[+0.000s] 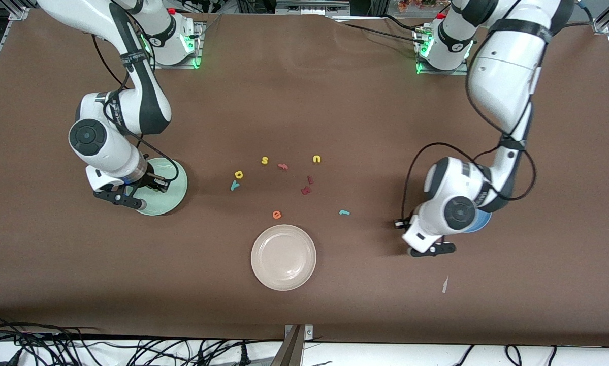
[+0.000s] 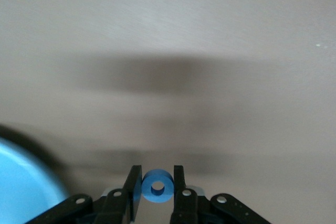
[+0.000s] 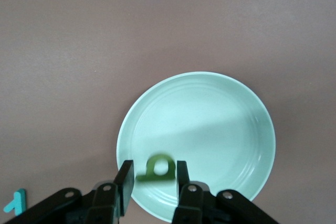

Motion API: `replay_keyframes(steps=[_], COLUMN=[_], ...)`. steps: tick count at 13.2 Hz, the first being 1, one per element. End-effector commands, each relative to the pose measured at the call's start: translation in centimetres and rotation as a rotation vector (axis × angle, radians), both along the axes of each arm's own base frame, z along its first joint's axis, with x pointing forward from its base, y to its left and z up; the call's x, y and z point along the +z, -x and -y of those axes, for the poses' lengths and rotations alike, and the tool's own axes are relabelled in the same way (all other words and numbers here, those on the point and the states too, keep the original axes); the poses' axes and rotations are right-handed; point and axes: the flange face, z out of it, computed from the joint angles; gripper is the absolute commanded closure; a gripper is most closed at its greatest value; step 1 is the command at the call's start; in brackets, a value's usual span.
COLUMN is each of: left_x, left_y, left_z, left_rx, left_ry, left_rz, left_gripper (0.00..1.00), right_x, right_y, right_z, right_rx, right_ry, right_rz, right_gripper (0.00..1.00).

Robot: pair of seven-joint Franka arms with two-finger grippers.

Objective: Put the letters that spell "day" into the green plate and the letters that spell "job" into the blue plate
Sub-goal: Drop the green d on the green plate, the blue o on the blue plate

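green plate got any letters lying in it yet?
No: the green plate is bare inside; the green letter sits between the right gripper's fingers above it.

The green plate (image 1: 174, 195) lies at the right arm's end, the dark green "a" (image 3: 157, 167) above it. The blue plate (image 2: 21, 192) lies at the left arm's end, the blue "o" (image 2: 157, 186) just beside it. The yellow "d" (image 1: 238, 175), teal "y" (image 1: 234, 186) and teal "j" (image 1: 344, 212) lie mid-table.

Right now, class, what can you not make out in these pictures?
- Blue plate: front view, mostly hidden under the left arm; left wrist view, cut off by the edge.
- Dark green "a": right wrist view, blurred at the right gripper over the green plate; being released.
- Dark red letters: front view, too small to read.
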Motion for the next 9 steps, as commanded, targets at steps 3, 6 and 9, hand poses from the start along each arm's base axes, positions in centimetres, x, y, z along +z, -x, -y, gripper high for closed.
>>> replay_keyframes(steps=[3, 6, 9], left_x=[3.5, 1.7, 0.9], left_y=[0.8, 1.7, 2.6], left_z=[-8.4, -11.2, -11.4], left_rx=[-0.242, -0.382, -0.401], left_ry=[0.079, 0.067, 0.061], left_rz=[-0.106, -0.156, -0.213], left_gripper=[0.92, 0.76, 0.0], right_x=[0.5, 0.2, -1.2], right_y=[0.6, 1.4, 2.3], right_z=[-0.9, -6.2, -11.2], right_rx=[-0.025, -0.124, -0.215], right_ry=[-0.031, -0.057, -0.088], right_rz=[-0.013, -0.005, 0.027], right_gripper=[0.29, 0.29, 0.29])
